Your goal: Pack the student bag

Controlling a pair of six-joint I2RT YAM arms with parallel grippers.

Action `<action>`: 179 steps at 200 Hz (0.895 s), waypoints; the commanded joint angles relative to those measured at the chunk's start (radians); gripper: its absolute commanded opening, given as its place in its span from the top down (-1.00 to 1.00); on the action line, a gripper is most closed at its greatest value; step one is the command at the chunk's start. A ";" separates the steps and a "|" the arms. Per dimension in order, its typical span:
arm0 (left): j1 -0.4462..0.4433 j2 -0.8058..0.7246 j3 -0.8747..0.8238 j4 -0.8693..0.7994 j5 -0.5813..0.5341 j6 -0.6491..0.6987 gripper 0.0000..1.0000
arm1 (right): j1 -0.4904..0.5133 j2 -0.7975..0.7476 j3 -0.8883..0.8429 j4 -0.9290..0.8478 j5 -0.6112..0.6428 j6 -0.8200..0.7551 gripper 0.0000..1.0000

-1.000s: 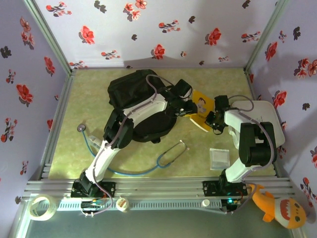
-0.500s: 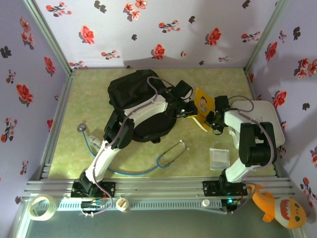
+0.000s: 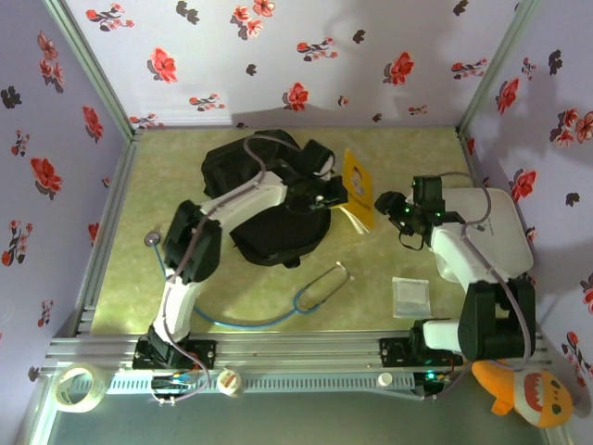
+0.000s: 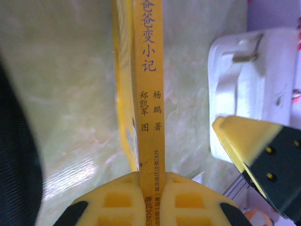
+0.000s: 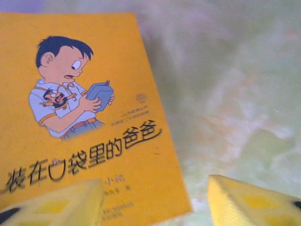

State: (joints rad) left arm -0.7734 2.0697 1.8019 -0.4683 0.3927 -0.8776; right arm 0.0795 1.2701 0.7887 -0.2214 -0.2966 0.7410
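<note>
The student bag (image 3: 243,165), a big black soft backpack, lies at the back middle of the table. Just right of it a yellow children's book (image 3: 358,186) is held on edge. My left gripper (image 3: 335,193) is shut on the book's spine (image 4: 149,94), its yellow pads (image 4: 117,200) pressed on both sides. My right gripper (image 3: 387,204) stands open a little to the right of the book and apart from it. In the right wrist view the book's cover (image 5: 84,117) with a cartoon boy faces that gripper (image 5: 155,202), whose fingers (image 5: 249,202) are spread with nothing between them.
A white lidded box stands at the right under the right arm. A stethoscope (image 3: 320,287) and its blue tube lie in front of the bag. A small clear packet (image 3: 410,297) sits near the right base. A tape roll (image 3: 76,387) and an orange plush (image 3: 523,389) lie off the table.
My right gripper opened, let go of the book and rose toward the back. My left gripper closed on the spine and carried the book left, standing it on edge.
</note>
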 commanded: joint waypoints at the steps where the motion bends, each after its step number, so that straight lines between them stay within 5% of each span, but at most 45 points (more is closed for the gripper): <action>1: 0.060 -0.163 -0.091 0.232 -0.020 -0.044 1.00 | 0.008 -0.073 -0.052 0.181 -0.115 0.145 -0.44; 45: 0.125 -0.306 -0.275 0.452 -0.030 -0.171 1.00 | 0.070 -0.068 -0.117 0.544 -0.207 0.440 -0.68; 118: 0.142 -0.351 -0.388 0.669 -0.066 -0.340 1.00 | 0.260 0.119 -0.144 1.090 -0.038 0.781 -0.81; 179: 0.138 -0.342 -0.424 0.761 -0.064 -0.396 1.00 | 0.310 0.205 -0.114 1.130 0.056 0.858 -0.79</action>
State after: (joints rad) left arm -0.6350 1.7615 1.3785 0.1440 0.3397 -1.2545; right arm 0.3717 1.4448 0.6571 0.8368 -0.3092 1.5352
